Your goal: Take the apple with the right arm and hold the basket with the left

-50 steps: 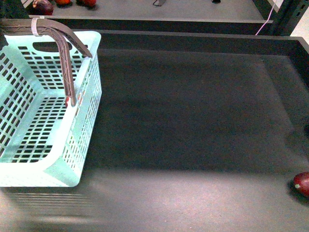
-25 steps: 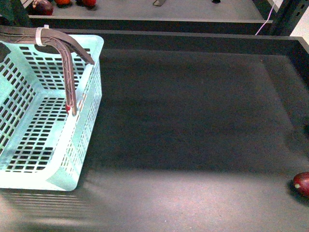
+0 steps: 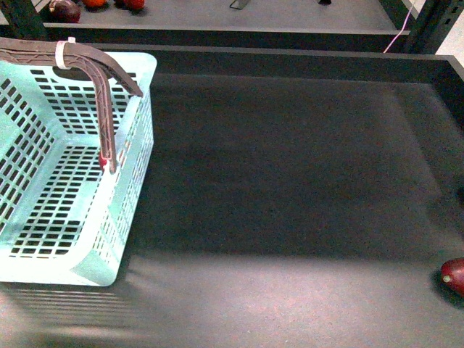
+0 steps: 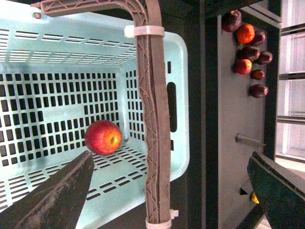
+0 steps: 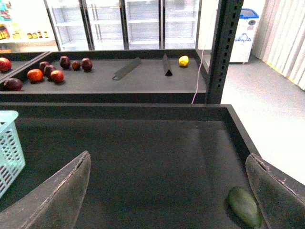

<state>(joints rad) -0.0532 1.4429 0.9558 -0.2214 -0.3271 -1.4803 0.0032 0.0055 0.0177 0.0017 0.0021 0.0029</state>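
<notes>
1. Since the earlier front pictures, the basket [image 3: 72, 174] has shifted slightly right and toward the near side of the tray [image 3: 290, 181]; its handles [image 3: 94, 65], bound by a white tie [image 3: 65, 52], now sit a little further right.
2. Basket position: at the left end of the dark tray, in front of the robot's left side. Neither arm shows in the front view.
3. Apple [image 4: 103, 137]: seen in the left wrist view, a red apple lies on the basket floor, inside the basket, near the wall beside the handles. It looks already placed, so picking seems done.
4. Left gripper [image 4: 167, 191]: jaws wide apart, looking down into the basket, with the handles running between them. They touch nothing I can see, and the apple lies just beyond one finger.
5. Right gripper [image 5: 167, 191]: jaws wide apart and empty above the tray. The basket corner [image 5: 9, 148] is well off to its side, so the left arm is nearer.
6. A dark maroon fruit [image 3: 454, 275] lies at the tray's right edge.
</notes>
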